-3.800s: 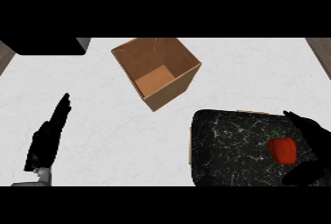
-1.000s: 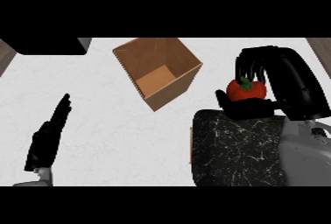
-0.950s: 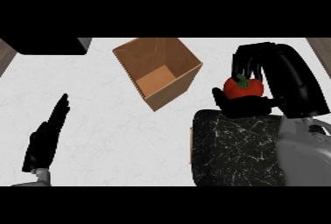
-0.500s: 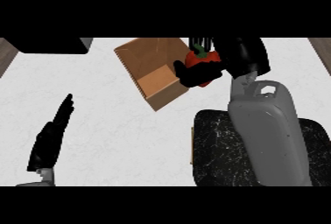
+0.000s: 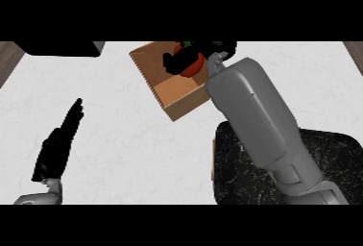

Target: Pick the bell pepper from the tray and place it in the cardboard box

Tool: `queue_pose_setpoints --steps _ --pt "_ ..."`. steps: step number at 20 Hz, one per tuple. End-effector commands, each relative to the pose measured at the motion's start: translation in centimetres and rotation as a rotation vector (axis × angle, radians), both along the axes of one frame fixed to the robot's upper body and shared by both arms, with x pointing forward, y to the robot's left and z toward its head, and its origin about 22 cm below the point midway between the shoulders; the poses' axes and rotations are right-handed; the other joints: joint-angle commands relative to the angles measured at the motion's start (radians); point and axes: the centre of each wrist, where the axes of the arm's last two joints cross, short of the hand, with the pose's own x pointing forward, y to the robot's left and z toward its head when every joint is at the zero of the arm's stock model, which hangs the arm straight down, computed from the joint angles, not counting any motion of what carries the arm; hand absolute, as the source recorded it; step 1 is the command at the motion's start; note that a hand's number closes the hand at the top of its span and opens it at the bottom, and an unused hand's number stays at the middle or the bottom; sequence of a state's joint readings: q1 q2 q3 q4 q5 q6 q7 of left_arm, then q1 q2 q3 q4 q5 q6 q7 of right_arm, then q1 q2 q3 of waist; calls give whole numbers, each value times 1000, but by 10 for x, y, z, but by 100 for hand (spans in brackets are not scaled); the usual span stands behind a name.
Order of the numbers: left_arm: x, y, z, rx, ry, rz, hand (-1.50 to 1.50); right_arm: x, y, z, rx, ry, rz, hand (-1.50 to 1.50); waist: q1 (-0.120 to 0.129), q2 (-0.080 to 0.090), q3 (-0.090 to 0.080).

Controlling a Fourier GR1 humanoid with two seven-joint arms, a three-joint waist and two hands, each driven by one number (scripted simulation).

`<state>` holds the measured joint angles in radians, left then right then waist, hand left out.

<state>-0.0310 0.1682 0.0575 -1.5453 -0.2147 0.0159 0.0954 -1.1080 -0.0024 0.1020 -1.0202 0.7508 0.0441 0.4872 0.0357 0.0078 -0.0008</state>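
Black right hand [image 5: 183,58] at twelve o'clock, fingers curled round the red bell pepper [image 5: 191,66] above the open brown cardboard box [image 5: 166,81], seemingly for release; dark speckled tray [image 5: 237,168] at five o'clock; left hand [image 5: 58,144] resting straight-fingered at eight.

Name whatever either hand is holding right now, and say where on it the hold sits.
The right hand holds the red bell pepper over the open cardboard box, fingers curled over its top and sides. The left hand holds nothing.
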Motion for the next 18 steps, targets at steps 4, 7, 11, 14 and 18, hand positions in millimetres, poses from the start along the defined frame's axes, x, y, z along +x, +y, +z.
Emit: queue_pose_setpoints --steps 4,7,11,14,18 --pt "8 -10 4 -6 -2 -3 0 31 8 -44 -54 115 -55 150 9 5 0" --pt "2 2 8 2 -21 -27 0 38 3 -59 14 156 -103 -150 27 9 0" --pt "7 -12 11 -2 -16 -20 0 42 8 -57 49 148 -66 -150 15 5 0" --pt "8 -3 1 -5 -10 -49 0 42 2 -73 164 97 -122 -150 45 16 0" --pt "8 -6 11 2 3 -42 0 40 -10 -79 379 -22 -200 -150 31 10 2"
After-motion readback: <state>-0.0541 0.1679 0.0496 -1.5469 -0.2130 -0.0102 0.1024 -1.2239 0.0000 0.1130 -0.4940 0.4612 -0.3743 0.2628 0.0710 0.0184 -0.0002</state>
